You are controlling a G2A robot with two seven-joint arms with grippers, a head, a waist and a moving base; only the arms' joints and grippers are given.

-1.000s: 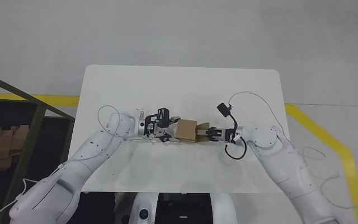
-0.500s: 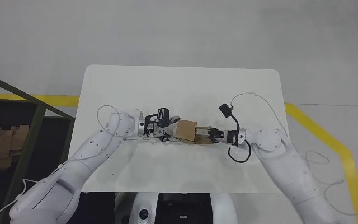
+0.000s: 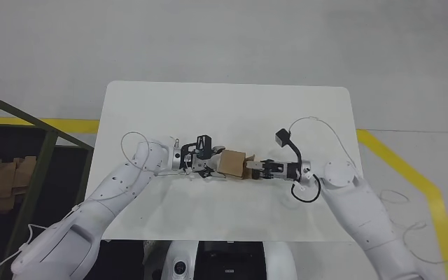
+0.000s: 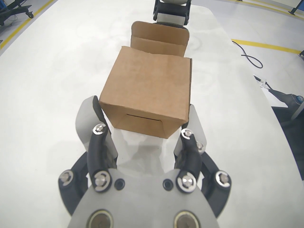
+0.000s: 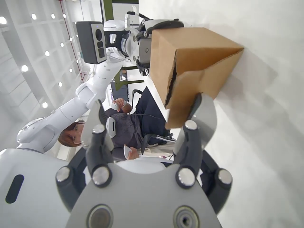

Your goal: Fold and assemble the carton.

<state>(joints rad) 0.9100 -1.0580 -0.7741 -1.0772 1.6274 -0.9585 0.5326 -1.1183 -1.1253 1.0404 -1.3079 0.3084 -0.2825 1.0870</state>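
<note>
Brown corrugated-cardboard carton (image 3: pixel 231 163), a squared tube shape, lies on the smooth white table (image 3: pixel 280 112) near its middle. Left gripper (image 4: pixel 142 117): jaws clamped across one end. Right gripper (image 5: pixel 147 110): jaws apart, one finger (image 5: pixel 204 110) touching the loose flap (image 5: pixel 185 91) at the opposite end.

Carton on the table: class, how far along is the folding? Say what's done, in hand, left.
Done: carton is squared into a tube. In hand: left gripper clamps its sides; open right gripper touches an end flap. Left: the end at the right gripper isn't closed yet.
</note>
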